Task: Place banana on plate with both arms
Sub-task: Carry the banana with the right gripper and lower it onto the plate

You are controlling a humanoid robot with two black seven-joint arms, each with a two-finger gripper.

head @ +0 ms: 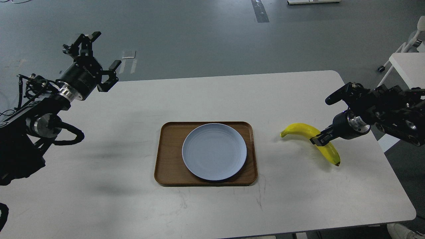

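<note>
R gripper [321, 139] is seen low over the table [132, 199] at the right side, its black fingers closed around the banana [300, 129] at about mid-length; the banana is gripped where its curve bends, w/ the greenish stem tip pointing left toward the tray and the dark end pointing down-right toward the table's near edge. Whether the banana is resting on the table or lifted just off it can't be told; a faint shadow is seen under it. Behind the gripper a silver wrist ring is visible, then the black R arm [391, 113] w/ cables, entering from the right edge. L gripper [99, 58] is held high at the far-left corner of the table, fingers spread wide apart & nothing between them; it is well apart from every item. L arm [40, 113] is seen coming in from the left edge, silver ring and looped black cable visible. At table centre a brown wooden tray [166, 166] is laid flat, and the pale blue-grey plate [214, 151] is set on it, bare, slightly right of the tray's middle. The banana is right of the tray, near but not touching. Grey floor [199, 39] is seen beyond the table.
</note>
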